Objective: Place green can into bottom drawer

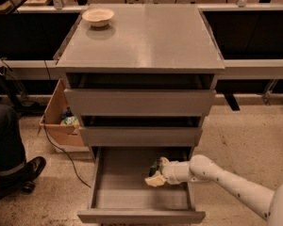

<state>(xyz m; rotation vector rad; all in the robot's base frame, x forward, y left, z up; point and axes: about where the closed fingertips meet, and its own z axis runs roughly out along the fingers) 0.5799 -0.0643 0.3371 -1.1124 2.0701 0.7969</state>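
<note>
The gripper (154,172) is inside the open bottom drawer (125,185), on its right side, and its pale fingers (153,181) are pinched on the can (156,165), which shows as a small dark green shape between them, low over the grey floor of the drawer. The white arm (228,185) reaches in from the lower right, over the right wall of the drawer. The two shallower drawers above are each pulled out a little, a bowl (98,17) sits at the back left of the cabinet top (146,41), and a cardboard box (56,124) stands on the floor to the left.
</note>
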